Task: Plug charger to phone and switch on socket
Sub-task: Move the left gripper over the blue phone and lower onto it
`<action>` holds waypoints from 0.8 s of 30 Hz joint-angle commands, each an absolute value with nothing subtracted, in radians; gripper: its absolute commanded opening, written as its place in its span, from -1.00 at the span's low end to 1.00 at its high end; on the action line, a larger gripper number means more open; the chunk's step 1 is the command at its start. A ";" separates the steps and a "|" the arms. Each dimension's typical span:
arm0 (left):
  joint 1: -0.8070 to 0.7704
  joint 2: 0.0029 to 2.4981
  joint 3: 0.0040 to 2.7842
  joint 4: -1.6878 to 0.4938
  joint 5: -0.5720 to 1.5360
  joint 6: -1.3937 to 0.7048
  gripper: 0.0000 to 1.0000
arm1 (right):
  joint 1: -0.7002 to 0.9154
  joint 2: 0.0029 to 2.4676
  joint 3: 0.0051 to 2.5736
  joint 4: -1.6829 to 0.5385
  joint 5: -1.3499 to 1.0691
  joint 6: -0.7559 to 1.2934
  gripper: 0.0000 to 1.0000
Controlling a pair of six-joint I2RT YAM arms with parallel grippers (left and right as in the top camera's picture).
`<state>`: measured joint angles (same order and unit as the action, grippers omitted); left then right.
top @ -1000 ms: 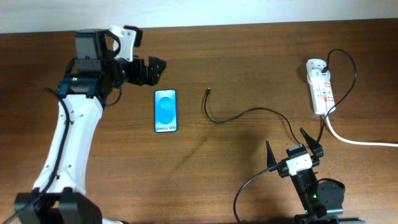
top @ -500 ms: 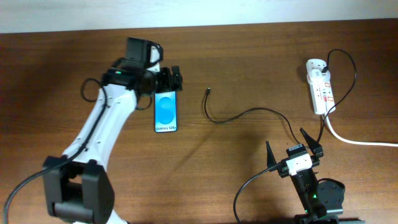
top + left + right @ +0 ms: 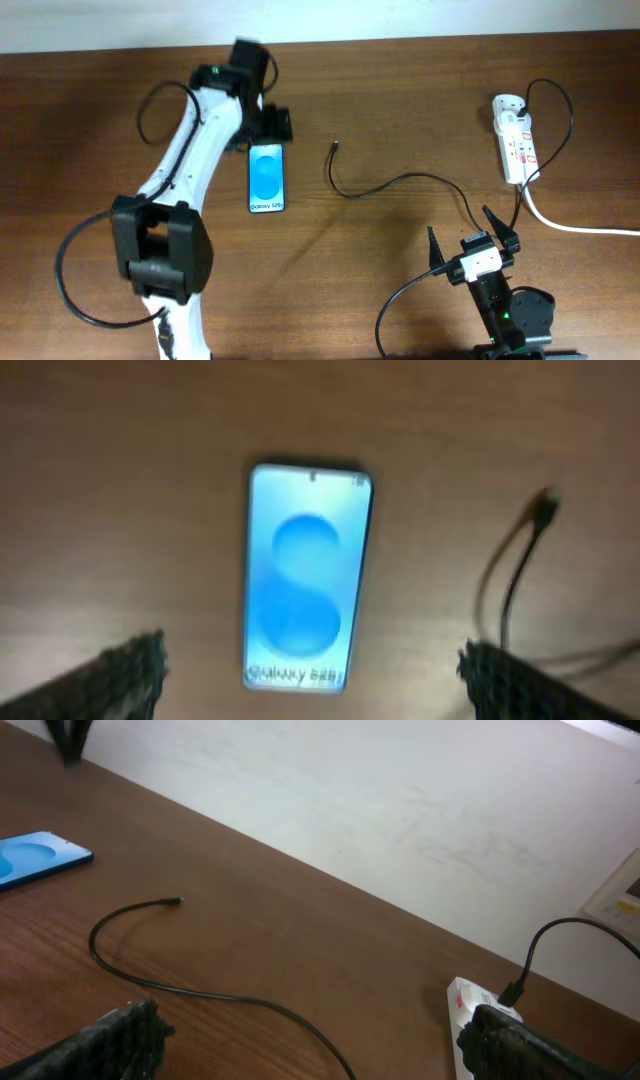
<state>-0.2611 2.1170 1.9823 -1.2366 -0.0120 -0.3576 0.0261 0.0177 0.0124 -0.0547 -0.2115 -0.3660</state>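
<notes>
The phone (image 3: 266, 178) lies flat on the table, blue screen up, with "Galaxy S25+" at its near end. It also shows in the middle of the left wrist view (image 3: 306, 575) and at the far left of the right wrist view (image 3: 35, 857). The charger cable (image 3: 400, 182) curves across the table, its plug tip (image 3: 335, 146) loose to the right of the phone; it also shows in the left wrist view (image 3: 545, 505) and right wrist view (image 3: 172, 902). The socket (image 3: 514, 138) lies at the right. My left gripper (image 3: 268, 125) is open and empty just beyond the phone's far end. My right gripper (image 3: 472, 240) is open and empty near the front edge.
The socket's thick white lead (image 3: 580, 226) runs off to the right edge. A black plug (image 3: 512, 992) sits in the socket's far end. A pale wall (image 3: 400, 800) rises behind the table's far edge.
My left arm has swung right and down, bringing its open gripper from left of the phone to over the phone's far end. The right arm, phone and cable have not moved.
</notes>
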 commanded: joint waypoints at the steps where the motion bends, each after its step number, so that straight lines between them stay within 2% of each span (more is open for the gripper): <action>1: -0.260 2.224 2.130 -1.338 -0.049 -0.312 0.98 | 0.033 0.013 0.006 -0.057 -0.228 -0.359 0.97; 7: -0.260 2.291 2.129 -1.316 0.001 -0.336 0.98 | 0.033 0.013 0.006 -0.056 -0.228 -0.359 0.97; 10: -0.262 2.314 2.129 -1.320 0.010 -0.426 0.98 | 0.033 0.013 0.006 -0.056 -0.228 -0.359 0.97; 18: -0.286 2.364 2.108 -1.325 -0.036 -0.414 0.98 | 0.033 0.013 0.006 -0.056 -0.228 -0.359 0.97; 24: -0.286 2.364 1.994 -1.262 -0.049 -0.414 0.98 | 0.033 0.013 0.006 -0.057 -0.228 -0.359 0.97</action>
